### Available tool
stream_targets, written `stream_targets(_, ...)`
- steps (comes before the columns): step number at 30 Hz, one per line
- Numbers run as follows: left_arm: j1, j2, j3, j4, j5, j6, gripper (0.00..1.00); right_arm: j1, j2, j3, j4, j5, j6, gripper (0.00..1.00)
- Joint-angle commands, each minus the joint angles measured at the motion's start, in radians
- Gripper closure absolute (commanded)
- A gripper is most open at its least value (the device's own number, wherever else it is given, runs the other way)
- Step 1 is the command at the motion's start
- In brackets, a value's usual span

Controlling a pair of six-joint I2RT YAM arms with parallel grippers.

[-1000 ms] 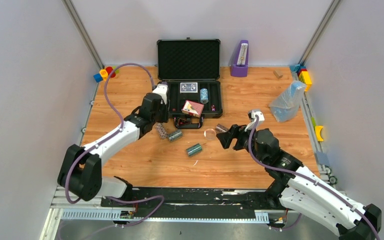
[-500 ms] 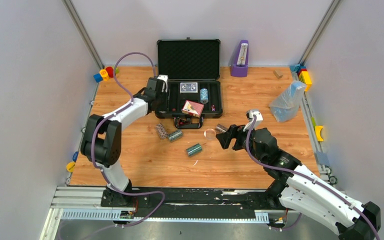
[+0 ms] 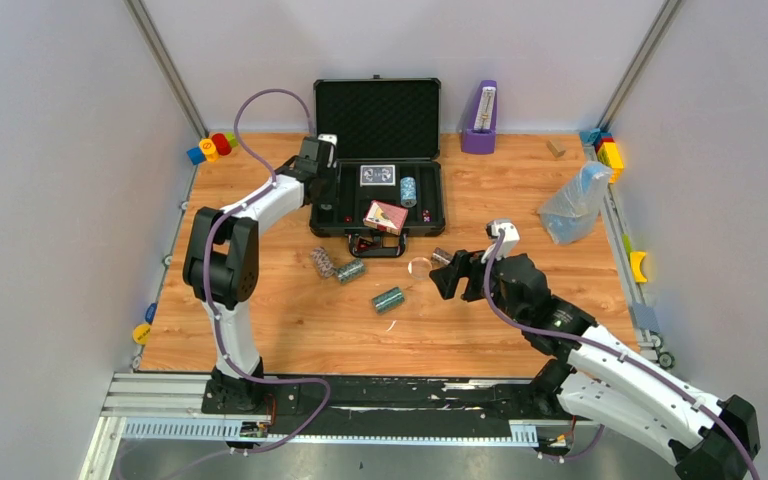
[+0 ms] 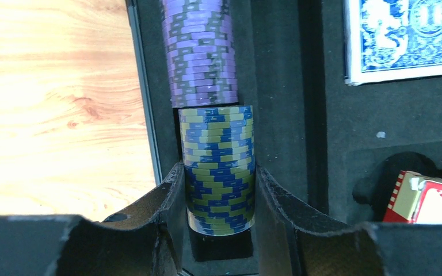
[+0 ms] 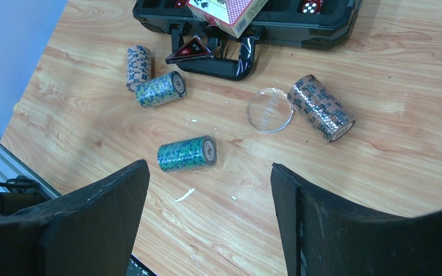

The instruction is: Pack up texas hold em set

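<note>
The black briefcase (image 3: pixel 438 205) lies open at the back, lid up. My left gripper (image 3: pixel 324 190) is in its left chip slot, shut on a blue-and-yellow chip stack (image 4: pixel 218 155), which lies end to end with a purple stack (image 4: pixel 200 52); the fingers (image 4: pixel 170 195) press both its sides. The blue deck (image 3: pixel 378 175) and a tilted red deck (image 3: pixel 385 216) are in the case. Several chip stacks lie on the table: brown (image 5: pixel 138 66), blue-green (image 5: pixel 161 88), green (image 5: pixel 187 153), black-grey (image 5: pixel 321 107). My right gripper (image 3: pixel 447 277) hovers open and empty over the table, beside the black-grey stack.
A clear round disc (image 5: pixel 270 110) lies by the case handle (image 5: pixel 224 66). A purple metronome (image 3: pixel 479 118) stands at the back right of the case. A clear plastic bag (image 3: pixel 575 203) sits at the right. Coloured blocks (image 3: pixel 210 147) lie along the table's side edges.
My left arm has swung from the case's front left corner back along its left slot. My right gripper has sunk slightly and stayed open.
</note>
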Motion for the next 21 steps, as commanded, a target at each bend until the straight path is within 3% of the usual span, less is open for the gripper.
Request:
stream_targets(1,0.017,-0.004,0.027,-0.002,-0.004,-0.022,1.00,-0.001,0.008,0.008,0.052,-0.005,-0.021,0.22)
stream_targets(21,0.046,-0.032,-0.031,-0.006,0.064,-0.017,1.00,-0.001,0.009,0.000,0.063,-0.018,-0.020,0.21)
